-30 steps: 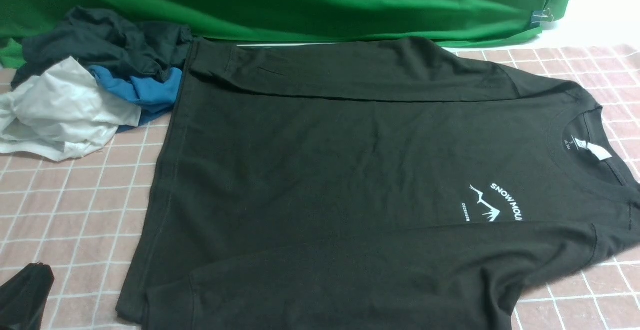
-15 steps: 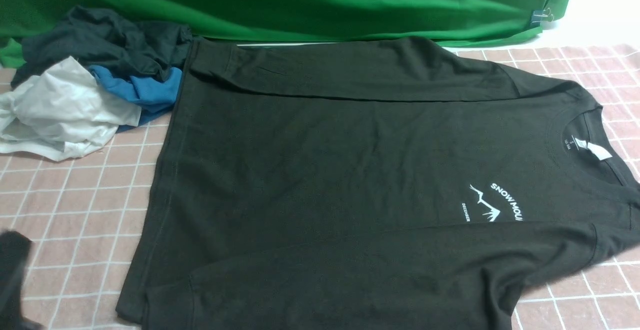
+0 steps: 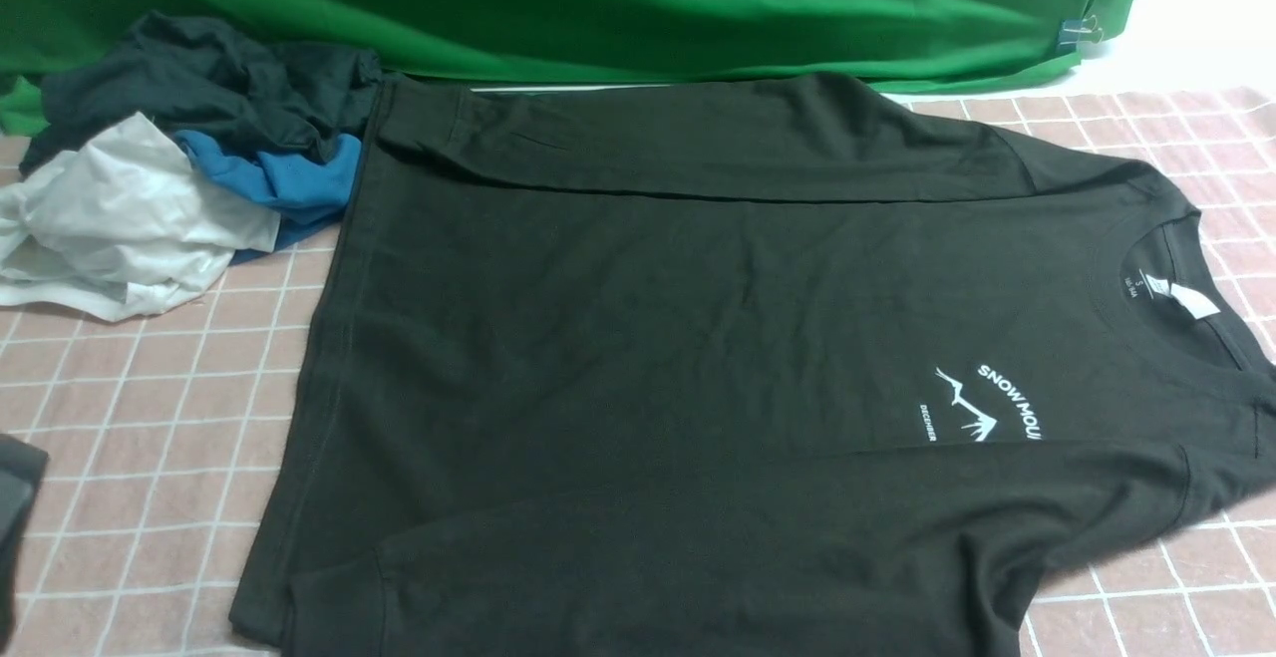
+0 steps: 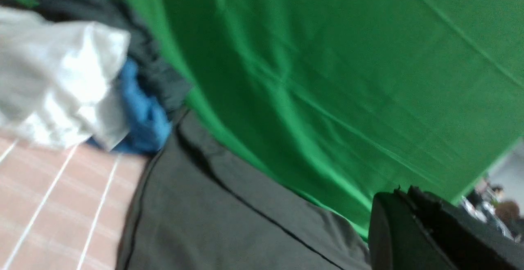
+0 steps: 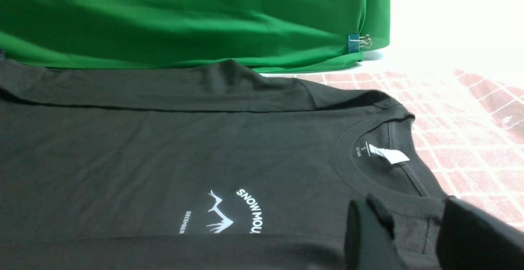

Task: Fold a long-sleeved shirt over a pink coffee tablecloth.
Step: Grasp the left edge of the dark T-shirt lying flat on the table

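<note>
Two grippers here, and neither one is holding anything as far as I can see. The left gripper [image 4: 405, 198] has its fingers pressed together and sits off at the robot's left. The front camera only catches a dark sliver of it at the frame edge, and its own wrist shot is pretty blurry. The right gripper [image 5: 409, 212] has its fingers spread with a clear gap, held up in the air out of the front camera's view. The tips don't touch the fabric. The long-sleeved shirt [image 3: 698, 338] lies flat on the pink coffee tablecloth [image 3: 150, 418], neck toward the robot's right and hem toward its left. Both sleeves are folded in along the body, one on the far edge and one on the near edge. The near one covers the end of the white mountain graphic [image 3: 972, 408] and its lettering. The white neck label [image 3: 1191, 300] shows inside the collar. A pile of clothes [image 3: 179, 159] in dark, white and blue touches the shirt's far-left corner. The green backdrop [image 3: 598, 9] hangs right behind it all, with a binder clip [image 3: 1082, 34] on its right end.
</note>
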Available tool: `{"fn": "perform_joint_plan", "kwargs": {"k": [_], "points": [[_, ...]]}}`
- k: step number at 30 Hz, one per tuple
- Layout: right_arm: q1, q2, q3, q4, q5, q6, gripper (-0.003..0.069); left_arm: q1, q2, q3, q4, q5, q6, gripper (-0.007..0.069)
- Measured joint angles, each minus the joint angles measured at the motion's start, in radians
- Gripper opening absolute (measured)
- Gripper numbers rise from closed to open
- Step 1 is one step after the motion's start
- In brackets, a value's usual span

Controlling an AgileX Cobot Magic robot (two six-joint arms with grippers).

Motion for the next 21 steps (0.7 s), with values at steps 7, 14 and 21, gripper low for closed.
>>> {"fn": "perform_joint_plan", "kwargs": {"k": [7,14,21], "points": [[0.0,0.0,0.0,0.0,-0.016,0.001,0.0239,-0.017,0.194,-0.192,-0.028,0.318,0.332,0.002],[0.0,0.0,0.0,0.119,-0.194,0.29,0.0239,-0.023,0.553,-0.368,-0.053,0.755,0.434,0.0022],[0.002,0.0,0.0,0.15,-0.326,0.516,0.0239,-0.049,0.779,-0.457,-0.146,0.818,0.616,0.0022]]}}
